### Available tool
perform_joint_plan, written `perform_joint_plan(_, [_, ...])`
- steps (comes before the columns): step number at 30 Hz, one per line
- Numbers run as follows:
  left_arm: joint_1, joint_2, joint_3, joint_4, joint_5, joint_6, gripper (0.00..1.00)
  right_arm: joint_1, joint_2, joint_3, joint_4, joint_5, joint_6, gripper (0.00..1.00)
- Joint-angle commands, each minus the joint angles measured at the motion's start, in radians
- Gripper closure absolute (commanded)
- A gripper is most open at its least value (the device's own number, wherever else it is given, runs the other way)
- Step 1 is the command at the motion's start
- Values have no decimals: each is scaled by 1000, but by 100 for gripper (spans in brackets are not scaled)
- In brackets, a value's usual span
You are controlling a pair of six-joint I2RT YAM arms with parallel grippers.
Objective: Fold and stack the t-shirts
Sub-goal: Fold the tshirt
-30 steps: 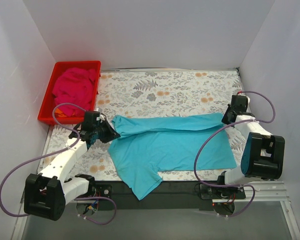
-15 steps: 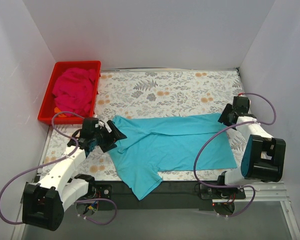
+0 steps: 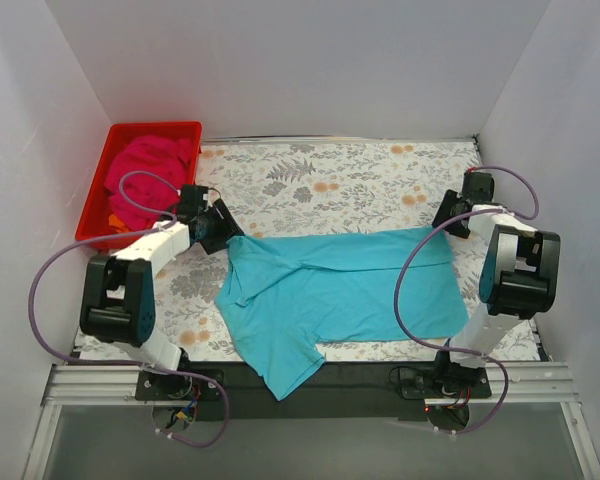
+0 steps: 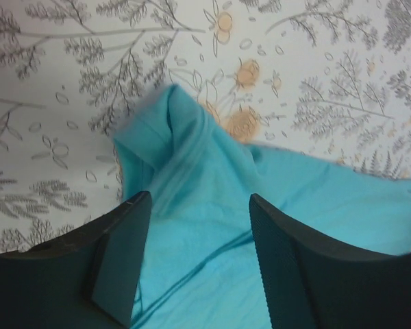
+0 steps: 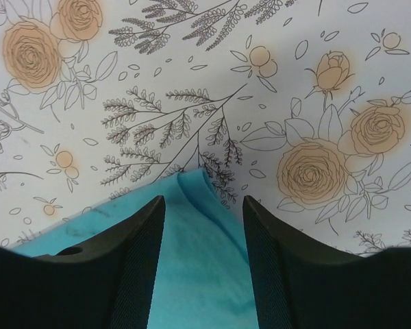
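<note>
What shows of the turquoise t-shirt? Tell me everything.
The turquoise t-shirt is soft plain cloth, spread sideways on the flowered table. It is lightly creased, and its far edge seems folded over toward the near side. One short sleeve hangs past the table's near edge. The left gripper and the right gripper stand open over its far corners; neither grips it.

Recorded looking down from the right wrist. Showed the right gripper point(image 5: 203, 205) with both dark, ribbed fingers point(image 5: 133, 267) parted and clamping nothing. Showed one corner of the turquoise t-shirt point(image 5: 192, 274) lying between them, tip pointing away, on a table cover point(image 5: 192, 82) printed with grey leaves and orange roses.
</note>
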Motion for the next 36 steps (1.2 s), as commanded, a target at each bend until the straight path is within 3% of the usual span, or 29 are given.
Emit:
perform_joint_plan(1, [5, 58, 94, 26, -58, 66, 48, -14, 36, 58, 28, -24, -23, 52])
perform_joint_plan(12, [4, 178, 177, 6, -59, 155, 59, -14, 121, 95, 31, -39, -48, 54])
perform_joint_plan(23, [-27, 187, 174, -3, -56, 195, 61, -16, 79, 44, 32, -107, -48, 59])
perform_joint_plan(26, [-33, 196, 180, -1, -73, 205, 65, -14, 73, 41, 31, -115, -48, 68])
perform_joint_plan(30, [-39, 221, 189, -6, -84, 210, 75, -16, 78, 32, 32, -118, -48, 69])
perform_joint_plan(33, [-39, 227, 195, -6, -108, 209, 88, -16, 85, 30, 31, -109, -48, 79])
perform_joint_plan(36, [-33, 230, 209, -10, -192, 205, 100, -23, 96, 38, 31, -92, -48, 96])
